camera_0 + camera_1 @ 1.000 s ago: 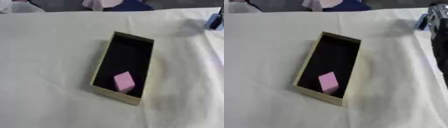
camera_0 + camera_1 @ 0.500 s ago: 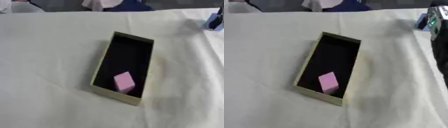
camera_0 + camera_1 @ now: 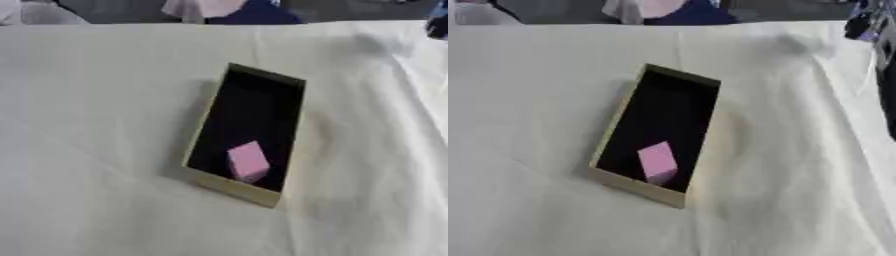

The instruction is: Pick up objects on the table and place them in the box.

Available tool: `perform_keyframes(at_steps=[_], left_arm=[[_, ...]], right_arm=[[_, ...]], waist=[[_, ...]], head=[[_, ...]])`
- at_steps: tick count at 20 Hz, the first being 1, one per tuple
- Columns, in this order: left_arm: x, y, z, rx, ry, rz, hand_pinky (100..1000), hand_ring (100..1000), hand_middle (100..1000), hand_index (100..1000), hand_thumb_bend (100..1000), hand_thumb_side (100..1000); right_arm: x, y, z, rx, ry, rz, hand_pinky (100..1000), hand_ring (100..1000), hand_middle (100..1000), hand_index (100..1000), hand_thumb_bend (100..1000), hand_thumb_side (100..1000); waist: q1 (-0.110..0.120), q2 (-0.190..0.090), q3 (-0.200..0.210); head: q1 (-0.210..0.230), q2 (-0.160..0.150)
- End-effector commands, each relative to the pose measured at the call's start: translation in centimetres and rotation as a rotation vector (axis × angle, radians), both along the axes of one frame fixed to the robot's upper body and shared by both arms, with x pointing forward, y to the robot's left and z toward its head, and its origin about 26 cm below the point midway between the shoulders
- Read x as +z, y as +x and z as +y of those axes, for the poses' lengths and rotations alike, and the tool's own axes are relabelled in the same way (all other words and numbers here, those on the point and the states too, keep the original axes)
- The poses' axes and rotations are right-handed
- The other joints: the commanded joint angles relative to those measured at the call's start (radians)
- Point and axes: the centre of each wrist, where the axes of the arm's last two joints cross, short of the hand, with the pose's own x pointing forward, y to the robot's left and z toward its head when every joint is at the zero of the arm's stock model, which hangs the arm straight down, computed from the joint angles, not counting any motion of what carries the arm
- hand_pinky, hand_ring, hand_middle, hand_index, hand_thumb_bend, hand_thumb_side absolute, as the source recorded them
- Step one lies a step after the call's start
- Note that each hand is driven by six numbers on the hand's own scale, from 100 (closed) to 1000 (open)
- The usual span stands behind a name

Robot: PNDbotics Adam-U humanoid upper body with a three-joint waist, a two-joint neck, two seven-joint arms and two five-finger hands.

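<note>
Your box [image 3: 247,150] sits mid-table on the white cloth [image 3: 96,125], long and narrow, black inside with pale tan walls, angled so its near short end points toward you and slightly left. One pink block [image 3: 248,161] lies inside it, down at the near end of the box, close to the near wall and a little toward the right-hand wall.

Your right hand [image 3: 859,25] shows only as a dark shape at the top right corner, far beyond and right of the box, well apart from it. It seems to have something blue or purple by it, but you cannot tell what, nor whether the fingers are spread, curled or clamped on anything. Your left hand is in no view.

No other loose object shows on the cloth around the box.

Risks from here, as judgement:
- The cloth is wrinkled right of the box; an arm sweeping low from that side could drag the cloth and shift the box.
- The box is narrow; a release off its centre line could land an object on a wall or outside.
- A drop onto the pink block could bounce out.
</note>
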Motion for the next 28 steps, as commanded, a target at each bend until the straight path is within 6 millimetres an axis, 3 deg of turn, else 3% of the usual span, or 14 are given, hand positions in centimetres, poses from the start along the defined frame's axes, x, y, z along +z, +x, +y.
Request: perform_keyframes(at_steps=[1, 7, 14, 19, 24, 28], left_arm=[[1.2, -0.3, 0.3, 0.001, 0.032, -0.037, 705, 748, 749, 883, 245, 729], [1.2, -0.3, 0.3, -0.001, 0.035, -0.035, 705, 748, 749, 883, 250, 722], [1.2, -0.3, 0.2, -0.012, 0.045, -0.022, 706, 748, 749, 883, 254, 717], [1.0, -0.4, 0.2, -0.017, 0.05, -0.005, 706, 748, 749, 883, 258, 716], [0.9, -0.4, 0.2, -0.02, 0.054, 0.001, 706, 748, 749, 883, 261, 711], [0.9, -0.4, 0.2, -0.022, 0.055, 0.003, 706, 748, 749, 883, 262, 710]], right_arm=[[3.0, -1.2, 0.2, 0.072, -0.059, -0.059, 575, 570, 463, 526, 100, 100], [2.8, -2.3, 2.3, 0.251, -0.117, -0.052, 568, 567, 462, 525, 100, 100], [1.0, -3.1, 7.2, 0.514, -0.202, 0.038, 549, 558, 459, 523, 100, 100], [-0.8, -3.4, 8.5, 0.656, -0.234, 0.104, 567, 562, 463, 526, 100, 100], [-2.2, -3.7, 10.1, 0.815, -0.265, 0.129, 564, 559, 463, 526, 100, 100], [-2.3, -3.5, 9.6, 0.892, -0.244, 0.145, 566, 560, 464, 524, 100, 100]], waist=[[-0.001, -0.028, -0.003], [-0.01, -0.046, -0.008], [-0.02, -0.074, -0.019], [-0.026, -0.097, -0.026], [-0.028, -0.113, -0.033], [-0.028, -0.117, -0.033]], head=[[0.003, 0.012], [0.005, 0.026], [0.015, 0.056], [0.021, 0.08], [0.029, 0.084], [0.031, 0.084]])
